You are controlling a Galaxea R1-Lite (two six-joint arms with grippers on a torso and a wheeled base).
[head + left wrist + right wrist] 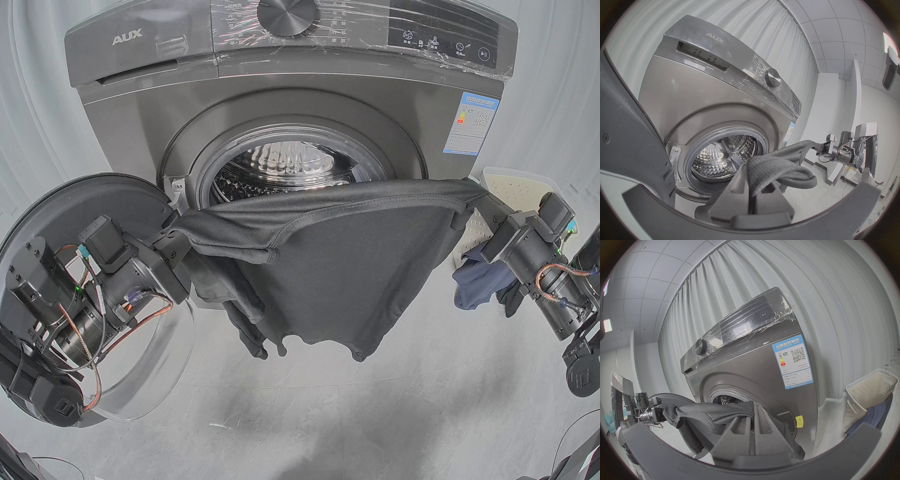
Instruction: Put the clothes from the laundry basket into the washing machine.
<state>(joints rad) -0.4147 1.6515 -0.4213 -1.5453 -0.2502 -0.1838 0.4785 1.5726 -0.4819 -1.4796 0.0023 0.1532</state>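
Note:
A dark grey shirt hangs stretched between my two grippers in front of the washing machine's open drum. My left gripper is shut on the shirt's left end, level with the drum's lower left rim. My right gripper is shut on the shirt's right end, near the machine's right edge. The shirt's lower part droops toward the floor. The white laundry basket stands to the right of the machine, with blue clothes hanging over its side.
The round machine door stands swung open on the left, behind my left arm. Grey floor lies bare below the shirt. Curtains hang behind the machine.

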